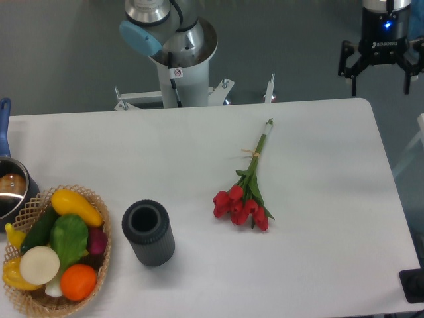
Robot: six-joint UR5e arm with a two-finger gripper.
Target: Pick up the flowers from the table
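Observation:
The flowers (247,192), a small bunch of red tulips with thin green stems tied by a tan band, lie flat on the white table (318,165), right of its middle, heads toward the front. My gripper (383,85) hangs at the top right, beyond the table's far right corner and well away from the flowers. Its fingers are spread apart with nothing between them.
A dark grey cylindrical vase (148,232) stands upright left of the flowers. A wicker basket (99,228) of vegetables sits at the front left, with a metal pot (12,189) behind it. The arm's base (179,59) rises behind the table's far edge.

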